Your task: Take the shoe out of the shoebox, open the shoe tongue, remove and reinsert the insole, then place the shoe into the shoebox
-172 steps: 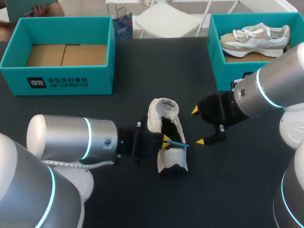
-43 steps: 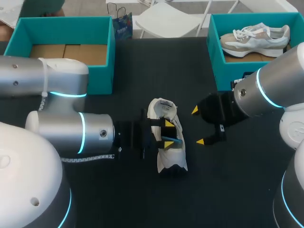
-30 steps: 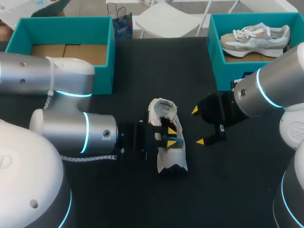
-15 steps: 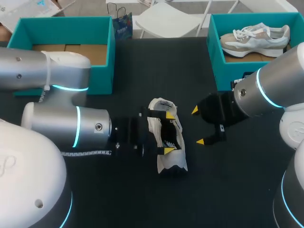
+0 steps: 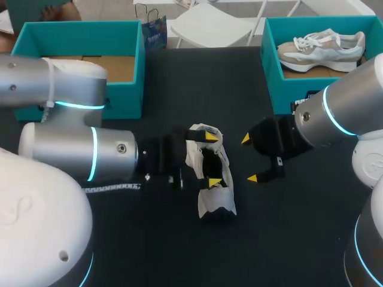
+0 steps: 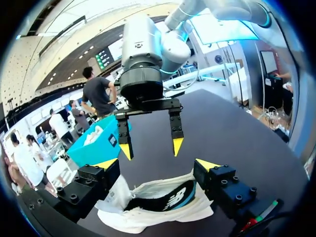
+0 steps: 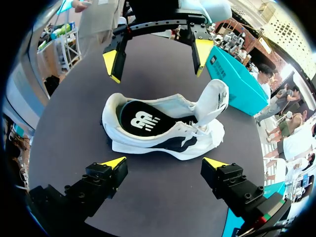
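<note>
Head view gives me first the dark table [image 5: 197, 84]. An empty shoebox [image 5: 72, 101], teal, stands at about 10 o'clock, and a second shoebox [image 5: 281, 89] at about 2 o'clock holds another sneaker [image 5: 320, 48]. My left arm [image 5: 66, 155] comes in from 9 o'clock and my right arm [image 5: 341, 113] from 3 o'clock.

The white sneaker [image 5: 210, 179] stands on its sole near the table's middle, outside both boxes. Its long axis runs from 12 to 6 o'clock. I judge that the toe points to 12 and the heel to 6.

The left gripper [image 5: 212, 159] has its fingers spread wide, one tip over the toe end and one over the heel end, and it pinches nothing. The right gripper [image 5: 249, 158] is also spread and empty, just beside the sneaker at its 3 o'clock side.

The tongue [image 7: 212, 106] stands folded up toward the toe. The dark insole [image 7: 140, 120] lies flat inside the opening.

I expect the sneaker to be light, with a soft upper that gives way under the fingers, and a stiffer sole and heel. I would grip it across the heel collar, or across the sole at midfoot, and keep clear of the laces.
</note>
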`<move>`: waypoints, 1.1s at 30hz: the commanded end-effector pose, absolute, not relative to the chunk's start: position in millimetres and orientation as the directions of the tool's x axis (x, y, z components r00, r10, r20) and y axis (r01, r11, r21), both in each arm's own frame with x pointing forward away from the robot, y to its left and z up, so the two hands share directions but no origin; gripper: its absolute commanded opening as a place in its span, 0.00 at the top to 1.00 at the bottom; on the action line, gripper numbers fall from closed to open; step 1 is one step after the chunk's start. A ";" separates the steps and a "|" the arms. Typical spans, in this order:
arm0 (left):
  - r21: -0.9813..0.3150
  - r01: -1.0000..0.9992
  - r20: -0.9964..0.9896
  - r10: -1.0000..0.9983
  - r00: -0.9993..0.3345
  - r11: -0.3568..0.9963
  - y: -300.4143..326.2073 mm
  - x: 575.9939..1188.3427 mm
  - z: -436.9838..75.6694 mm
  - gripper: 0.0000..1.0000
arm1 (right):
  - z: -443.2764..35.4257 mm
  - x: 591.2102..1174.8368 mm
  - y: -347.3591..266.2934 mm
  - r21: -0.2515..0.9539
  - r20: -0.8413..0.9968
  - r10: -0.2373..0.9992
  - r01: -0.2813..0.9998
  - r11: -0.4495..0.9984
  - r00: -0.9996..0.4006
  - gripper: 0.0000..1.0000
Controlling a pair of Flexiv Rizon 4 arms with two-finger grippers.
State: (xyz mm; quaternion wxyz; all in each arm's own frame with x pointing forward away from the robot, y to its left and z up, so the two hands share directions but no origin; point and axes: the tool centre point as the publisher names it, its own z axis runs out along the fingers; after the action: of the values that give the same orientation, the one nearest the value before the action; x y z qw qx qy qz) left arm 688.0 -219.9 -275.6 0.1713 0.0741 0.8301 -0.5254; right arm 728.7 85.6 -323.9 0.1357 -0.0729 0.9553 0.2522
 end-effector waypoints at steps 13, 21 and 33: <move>-0.852 0.264 -0.356 -0.131 -0.925 0.451 -216.4 691.2 -255.1 0.00 | -324.6 727.9 86.3 0.461 -0.297 -0.070 -0.208 0.863 -0.952 0.00; -0.852 0.264 -0.356 -0.131 -0.925 0.451 -216.4 691.2 -255.1 0.00 | -324.6 727.9 86.3 0.461 -0.297 -0.070 -0.208 0.863 -0.952 0.00; -0.851 0.174 -0.321 -0.229 -0.919 0.495 -225.5 705.1 -245.0 0.00 | -324.6 727.9 86.3 0.461 -0.297 -0.070 -0.208 0.863 -0.952 0.00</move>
State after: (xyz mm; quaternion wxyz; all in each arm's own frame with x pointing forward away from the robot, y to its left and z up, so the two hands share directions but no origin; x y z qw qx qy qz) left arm 706.1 -219.5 -252.5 0.1870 -0.0025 0.8344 -0.5185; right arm 728.7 85.6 -323.9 0.1357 -0.0729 0.9553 0.2522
